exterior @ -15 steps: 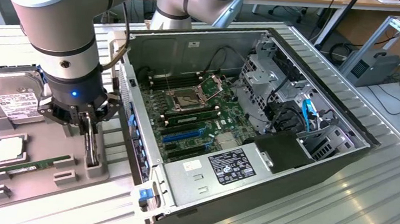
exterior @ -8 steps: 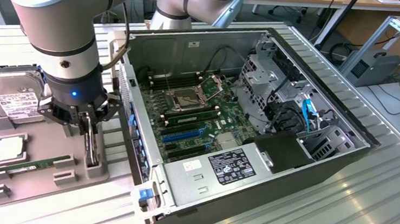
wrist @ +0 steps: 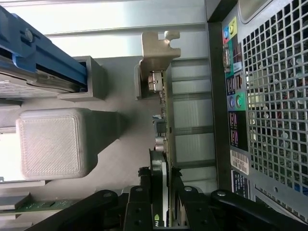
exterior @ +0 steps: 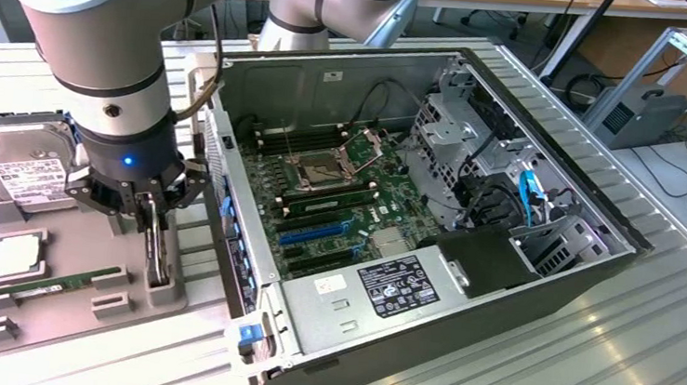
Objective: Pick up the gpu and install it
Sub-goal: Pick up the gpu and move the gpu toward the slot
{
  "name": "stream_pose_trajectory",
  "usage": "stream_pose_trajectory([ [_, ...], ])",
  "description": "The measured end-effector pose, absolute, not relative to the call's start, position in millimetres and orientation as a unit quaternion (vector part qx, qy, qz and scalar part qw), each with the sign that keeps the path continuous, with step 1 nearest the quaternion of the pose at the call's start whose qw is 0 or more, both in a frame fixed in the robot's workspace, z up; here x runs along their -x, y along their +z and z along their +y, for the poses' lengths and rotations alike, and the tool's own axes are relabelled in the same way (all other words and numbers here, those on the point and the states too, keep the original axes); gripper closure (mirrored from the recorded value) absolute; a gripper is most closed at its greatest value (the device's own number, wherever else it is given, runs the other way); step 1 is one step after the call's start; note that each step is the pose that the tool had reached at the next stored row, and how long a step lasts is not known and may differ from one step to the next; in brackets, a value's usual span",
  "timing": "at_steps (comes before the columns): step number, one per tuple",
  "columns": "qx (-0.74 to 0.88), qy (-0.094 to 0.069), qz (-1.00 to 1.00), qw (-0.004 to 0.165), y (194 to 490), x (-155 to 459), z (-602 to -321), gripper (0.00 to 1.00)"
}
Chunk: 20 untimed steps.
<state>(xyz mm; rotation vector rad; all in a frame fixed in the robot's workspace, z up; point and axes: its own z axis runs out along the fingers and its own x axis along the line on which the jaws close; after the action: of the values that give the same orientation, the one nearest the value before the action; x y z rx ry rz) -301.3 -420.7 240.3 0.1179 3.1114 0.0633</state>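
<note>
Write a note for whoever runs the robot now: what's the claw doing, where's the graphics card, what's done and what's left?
Claw: the gripper is shut on the graphics card, one finger on each face.
Where: the card stands on edge in its slot in the gray tray, beside the open computer case.
Done: card grasped.
Left: lifting it out, fitting it into the case.
</note>
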Motion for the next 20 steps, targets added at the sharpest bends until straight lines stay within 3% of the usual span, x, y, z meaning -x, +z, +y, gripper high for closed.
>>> stream_pose_trajectory([
  [9, -0.038, 0.02, 0.999, 0.014, 249.1, 301.3, -420.8, 0.73],
  [20, -0.038, 0.02, 0.999, 0.014, 287.7, 301.1, -420.8, 0.73],
])
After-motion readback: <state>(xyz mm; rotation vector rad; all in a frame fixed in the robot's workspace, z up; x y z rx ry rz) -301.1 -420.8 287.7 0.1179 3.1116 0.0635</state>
